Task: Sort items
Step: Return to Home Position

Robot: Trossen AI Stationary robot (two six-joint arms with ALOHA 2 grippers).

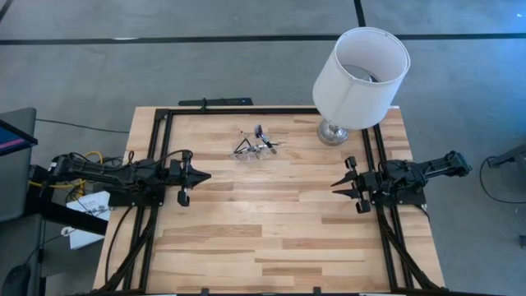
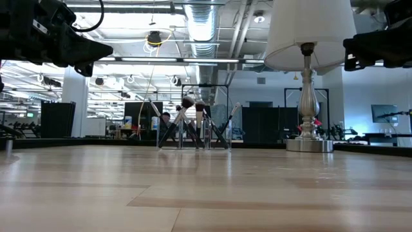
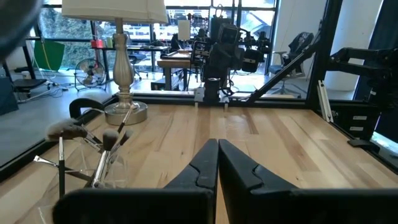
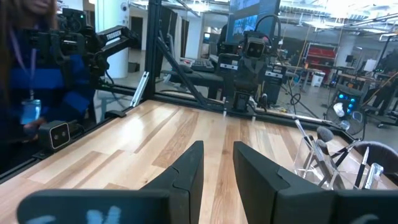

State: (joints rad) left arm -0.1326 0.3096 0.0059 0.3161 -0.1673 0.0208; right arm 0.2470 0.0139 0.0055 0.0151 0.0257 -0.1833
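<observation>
**Both arms at the table sides, brushes in the organizer**

The left gripper (image 1: 203, 175) hangs over the left part of the wooden table (image 1: 271, 238), pointing inward. The high view can't settle its grip. Its own wrist cam does: the two fingers (image 3: 199, 169) meet at the tips w/ nothing btwn them.

Toward the back, left of centre, the makeup brushes (image 1: 251, 148) sit in a clear organizer (image 4: 309, 163), well apart from both grippers. From above they're just a small tangle. The low view shows them handle-down and leaning crosswise, bristles up, incl. one fluffy-headed brush (image 2: 188, 102).

To the right of them stands the white-shaded lamp (image 1: 359, 70), at the back-right corner. The high view gives mostly shade; the low view adds the silvery stem and round base.

The right gripper (image 1: 337, 186) hangs over the right part, pointing inward toward the left one. Its wrist cam shows the fingers (image 4: 186, 169) parted by a narrow gap, empty. Only that cam catches a person in blue (image 4: 34, 87) beyond the table edge.
</observation>
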